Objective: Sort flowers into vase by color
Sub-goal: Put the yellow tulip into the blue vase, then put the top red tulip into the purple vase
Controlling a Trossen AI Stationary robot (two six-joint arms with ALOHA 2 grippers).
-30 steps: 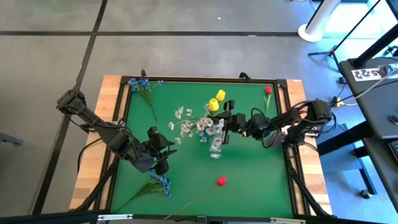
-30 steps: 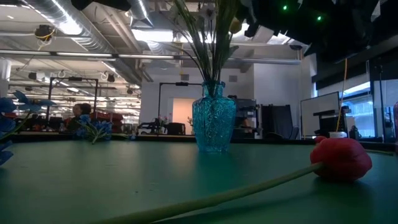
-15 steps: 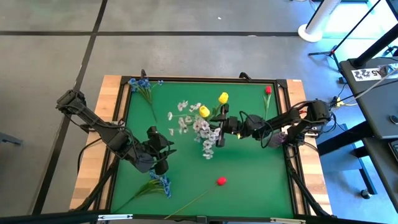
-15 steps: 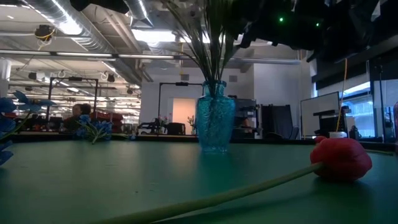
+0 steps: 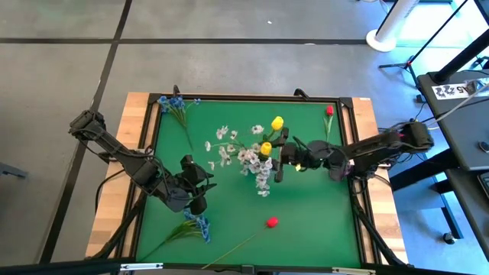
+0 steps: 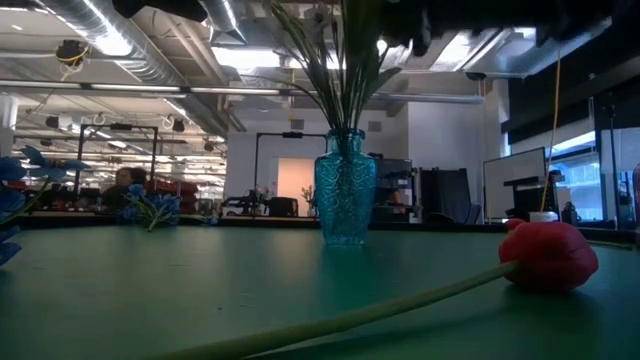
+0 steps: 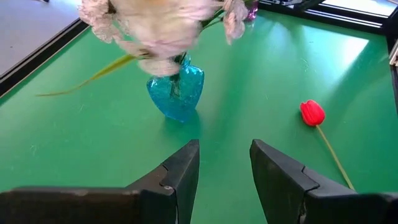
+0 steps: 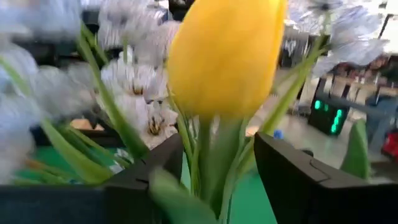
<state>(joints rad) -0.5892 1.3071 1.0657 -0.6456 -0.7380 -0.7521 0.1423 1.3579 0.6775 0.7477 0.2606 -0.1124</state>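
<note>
A blue glass vase stands upright on the green table. It holds white sprigs and two yellow tulips. My right gripper hovers level beside the bouquet on its right. It is open, its fingers on either side of a yellow tulip's stem without touching it. My left gripper waits open left of the vase, above the table. One red tulip lies on its side near the front. Another red tulip lies at the far right.
Blue sprigs lie at the far left corner and near the front left. The near red tulip's long stem runs toward the front left. A black frame rims the table. The green mat right of the vase and in front of it is bare.
My right gripper has opened and let go of the yellow tulip. It has tipped up to level and sunk a little. The freed tulip's head has swung toward the near side, among the white sprigs. The vase stays upright.
</note>
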